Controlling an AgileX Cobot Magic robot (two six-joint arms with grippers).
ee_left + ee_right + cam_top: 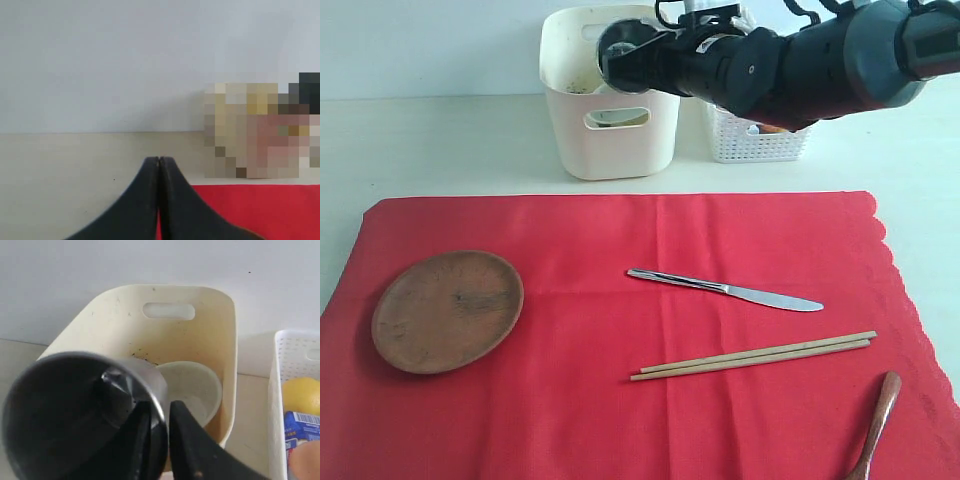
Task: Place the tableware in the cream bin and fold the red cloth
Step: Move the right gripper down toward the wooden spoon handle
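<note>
Exterior high; left wrist low; right wrist close above shared cream bin (225, 340).

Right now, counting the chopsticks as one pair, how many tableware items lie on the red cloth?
4. Wooden plate at the left, knife in the middle, chopsticks in front of it, spoon at the lower right, partly cut off. More may lie beyond the frame.

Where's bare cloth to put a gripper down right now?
Free: red cloth strip between cream bin and knife; also between wooden plate and chopsticks. Crowded: lower right, chopsticks beside spoon; above the bin, right gripper holds steel cup.
</note>
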